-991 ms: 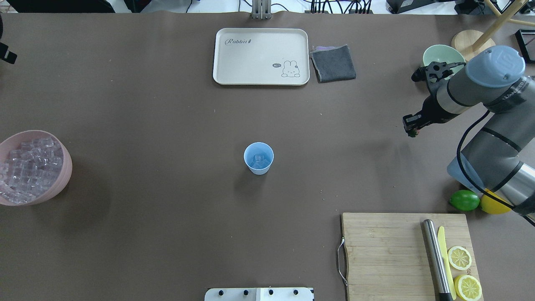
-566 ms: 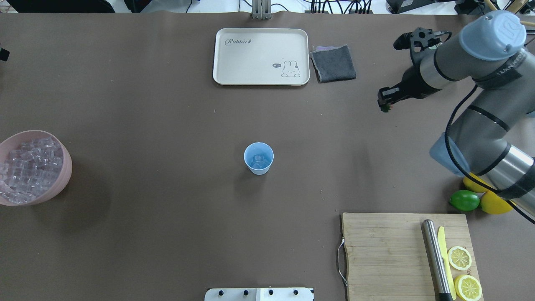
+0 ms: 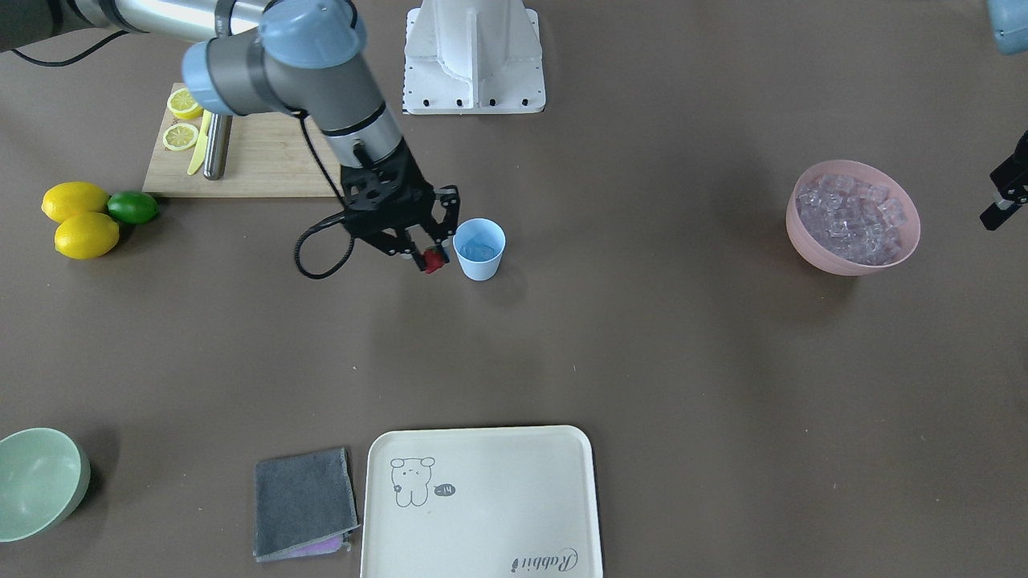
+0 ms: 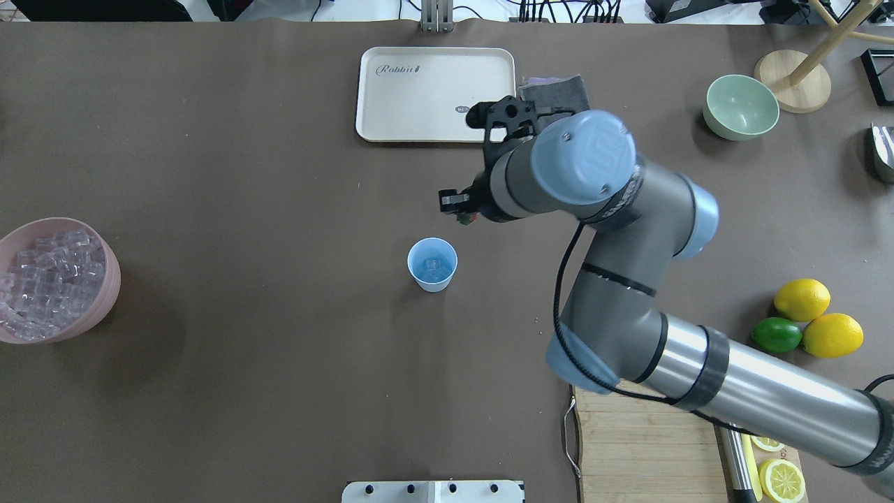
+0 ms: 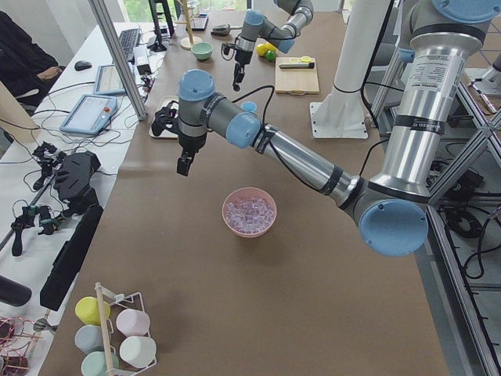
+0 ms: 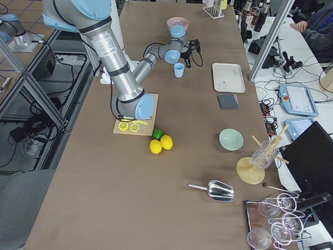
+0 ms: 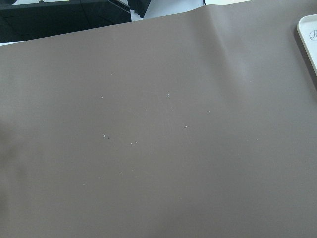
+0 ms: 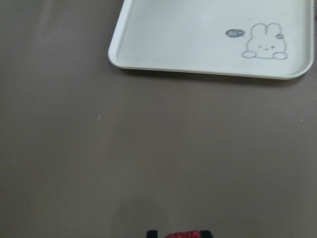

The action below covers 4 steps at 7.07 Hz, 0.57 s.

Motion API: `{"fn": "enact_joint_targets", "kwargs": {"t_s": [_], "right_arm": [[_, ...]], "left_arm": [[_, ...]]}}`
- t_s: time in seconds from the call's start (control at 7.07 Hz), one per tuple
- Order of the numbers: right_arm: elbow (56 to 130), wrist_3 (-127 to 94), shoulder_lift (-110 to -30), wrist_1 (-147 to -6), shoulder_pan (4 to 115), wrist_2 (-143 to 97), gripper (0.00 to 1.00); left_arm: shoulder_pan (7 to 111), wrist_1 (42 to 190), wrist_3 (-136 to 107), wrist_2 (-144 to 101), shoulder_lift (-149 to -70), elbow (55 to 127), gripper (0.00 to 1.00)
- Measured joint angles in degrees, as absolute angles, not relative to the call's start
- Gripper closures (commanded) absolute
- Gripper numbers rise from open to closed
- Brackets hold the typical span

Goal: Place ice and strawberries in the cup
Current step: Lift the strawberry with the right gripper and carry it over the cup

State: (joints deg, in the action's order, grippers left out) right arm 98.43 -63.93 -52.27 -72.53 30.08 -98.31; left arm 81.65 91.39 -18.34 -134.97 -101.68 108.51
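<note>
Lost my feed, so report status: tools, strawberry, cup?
Right tool shut on strawberry, short of cup, not over it. Ice in cup. Left tool off beyond pink bowl, empty, open or shut unclear. Nothing between.

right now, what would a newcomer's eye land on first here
The big right arm stretched over the middle of the table, its jaws pinching a small red strawberry close beside the light blue cup, which already holds an ice cube. After that, the pink bowl heaped with more ice at the robot's left end, and the bright lemons with a lime at the other.
</note>
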Motion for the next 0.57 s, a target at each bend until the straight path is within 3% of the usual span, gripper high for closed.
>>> {"fn": "enact_joint_targets", "kwargs": {"t_s": [0.57], "right_arm": [[98.1, -66.1, -50.4, -72.5, 23.4, -91.7, 1.00]], "left_arm": [[83.5, 92.1, -20.3, -135.4, -98.3, 109.0, 0.03]]}}
